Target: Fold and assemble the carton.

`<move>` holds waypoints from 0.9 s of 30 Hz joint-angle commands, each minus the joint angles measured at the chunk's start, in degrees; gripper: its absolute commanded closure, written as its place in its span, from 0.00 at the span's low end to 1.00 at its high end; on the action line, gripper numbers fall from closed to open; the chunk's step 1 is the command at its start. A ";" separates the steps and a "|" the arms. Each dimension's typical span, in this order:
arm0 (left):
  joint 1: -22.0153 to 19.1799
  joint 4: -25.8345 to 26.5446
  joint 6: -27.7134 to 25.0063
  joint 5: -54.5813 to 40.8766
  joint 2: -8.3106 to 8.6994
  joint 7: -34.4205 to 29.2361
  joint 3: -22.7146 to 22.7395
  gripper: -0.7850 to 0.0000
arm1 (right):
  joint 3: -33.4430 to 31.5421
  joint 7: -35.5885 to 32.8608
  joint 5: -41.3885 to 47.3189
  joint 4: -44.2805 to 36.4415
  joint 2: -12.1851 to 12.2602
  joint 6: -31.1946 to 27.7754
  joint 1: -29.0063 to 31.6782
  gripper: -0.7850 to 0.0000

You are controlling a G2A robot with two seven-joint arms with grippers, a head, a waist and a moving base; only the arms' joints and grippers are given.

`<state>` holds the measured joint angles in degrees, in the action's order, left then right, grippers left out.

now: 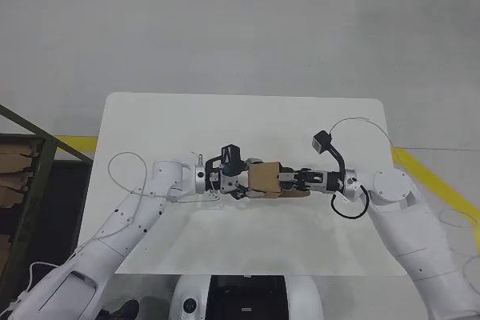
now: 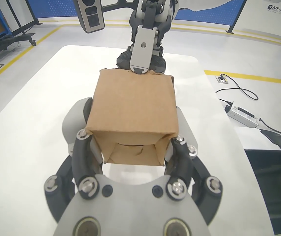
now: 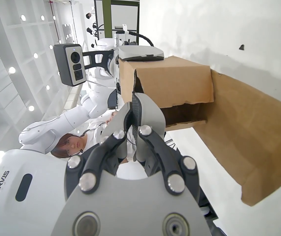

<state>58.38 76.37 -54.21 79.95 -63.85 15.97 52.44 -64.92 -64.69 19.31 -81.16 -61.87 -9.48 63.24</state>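
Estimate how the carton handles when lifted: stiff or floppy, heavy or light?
Likely light: the carton is thin cardboard, and its open end looks hollow in the right wrist view. Probably easy to crush, since the walls look single-layer with ragged edges. The unfolded flap sticks out free and may swing or bend when moved.
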 commanded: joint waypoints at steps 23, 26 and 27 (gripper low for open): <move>2.62 1.04 0.19 -2.10 0.65 0.43 2.45 0.55 | -1.05 0.57 0.87 -0.79 0.43 -0.48 0.58 0.82; 2.95 1.00 0.14 -2.17 0.79 0.80 2.94 0.55 | -2.02 1.05 1.31 -0.46 0.59 -0.78 0.63 0.83; 3.11 0.94 0.13 -2.26 0.84 0.94 3.14 0.55 | -2.57 1.16 1.50 -0.26 0.70 -0.93 0.73 0.83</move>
<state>61.38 77.35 -54.09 77.74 -63.06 16.81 55.43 -67.06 -63.63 20.65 -81.57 -61.25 -10.31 63.91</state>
